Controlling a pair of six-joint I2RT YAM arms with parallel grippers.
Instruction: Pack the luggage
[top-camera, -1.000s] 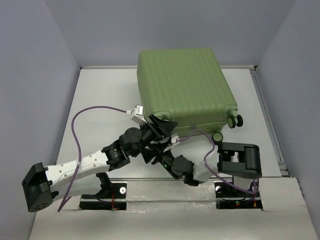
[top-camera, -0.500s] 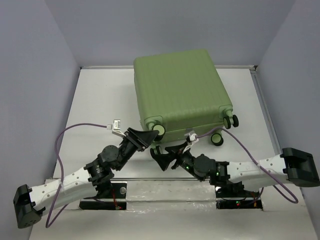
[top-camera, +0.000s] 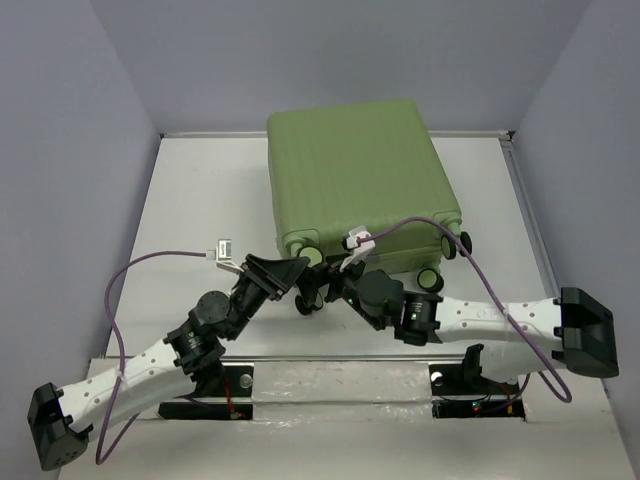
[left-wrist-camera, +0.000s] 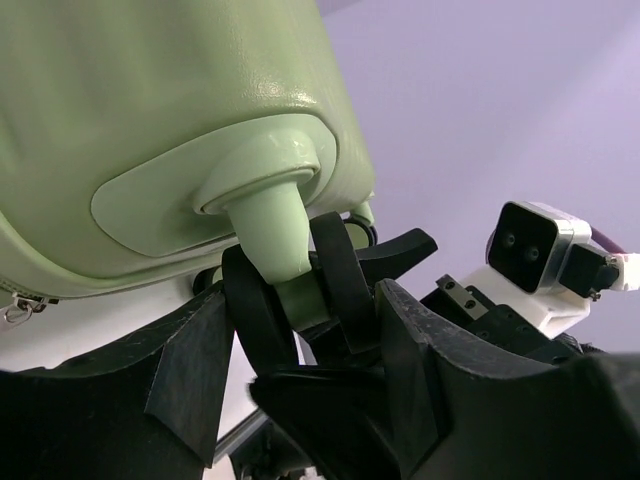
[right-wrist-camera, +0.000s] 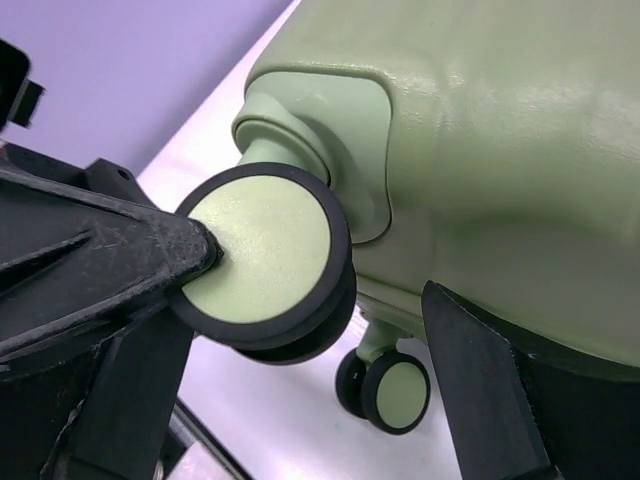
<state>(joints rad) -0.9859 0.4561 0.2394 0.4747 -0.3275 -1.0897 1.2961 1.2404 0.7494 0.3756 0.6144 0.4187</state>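
Luggage (top-camera: 350, 175): closed, flat on table (top-camera: 200, 200), directly ahead of both grippers. Long axis runs away from them, wheel end nearest.
Left gripper (top-camera: 298, 268): part-closed, seemingly clamped round near-left caster (left-wrist-camera: 300, 290); judged nearer arm, with hold.
Right gripper (top-camera: 316, 292): spread wide. Apparently same caster sits between fingers; neither finger (right-wrist-camera: 110, 265) touches wheel.
Zipper pull (left-wrist-camera: 14, 312): left of left fingers. Shell probably needs opening first.

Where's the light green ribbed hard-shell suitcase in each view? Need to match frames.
Top external: light green ribbed hard-shell suitcase, upper centre.
Left wrist: its corner fills the upper left.
Right wrist: its shell fills the upper right.
Shared landmark: black-tyred caster wheel on its near end, seen in all three.
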